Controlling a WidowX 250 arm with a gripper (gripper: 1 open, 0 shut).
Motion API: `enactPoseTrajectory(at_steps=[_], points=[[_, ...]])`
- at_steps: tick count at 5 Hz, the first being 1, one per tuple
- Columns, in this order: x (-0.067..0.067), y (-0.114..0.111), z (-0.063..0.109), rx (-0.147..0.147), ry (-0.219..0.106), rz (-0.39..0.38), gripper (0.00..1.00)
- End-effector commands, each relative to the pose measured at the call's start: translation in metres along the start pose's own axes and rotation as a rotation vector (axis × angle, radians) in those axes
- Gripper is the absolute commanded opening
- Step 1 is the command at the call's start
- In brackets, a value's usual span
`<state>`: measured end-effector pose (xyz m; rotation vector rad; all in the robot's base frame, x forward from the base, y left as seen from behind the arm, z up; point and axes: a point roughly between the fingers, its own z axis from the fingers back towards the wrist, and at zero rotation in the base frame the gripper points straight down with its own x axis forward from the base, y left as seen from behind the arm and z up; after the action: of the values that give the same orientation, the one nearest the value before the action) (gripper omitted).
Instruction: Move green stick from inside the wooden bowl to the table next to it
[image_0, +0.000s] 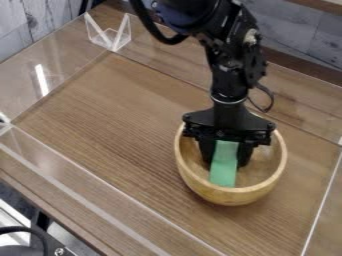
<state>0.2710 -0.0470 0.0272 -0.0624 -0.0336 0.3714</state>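
Inside bowl (201, 178), jaws apparently clamp green stick (225, 166).

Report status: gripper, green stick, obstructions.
Gripper shut on green stick, pointing down. Stick inside wooden bowl, not yet out. Table beside bowl open; nothing in the way.

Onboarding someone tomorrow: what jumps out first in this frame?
The bright green stick, leaning inside the wooden bowl at lower right of the table. The black gripper reaches straight down into the bowl, shut on the stick's upper end.
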Motion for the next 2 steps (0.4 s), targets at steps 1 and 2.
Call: enactPoseTrajectory(at_steps=[1,2], points=[[0.0145,-0.0044,0.0182,-0.036,-0.061,0.009,0.00],[0.0152,-0.0036,0.0189,-0.037,-0.059,0.012,0.00]])
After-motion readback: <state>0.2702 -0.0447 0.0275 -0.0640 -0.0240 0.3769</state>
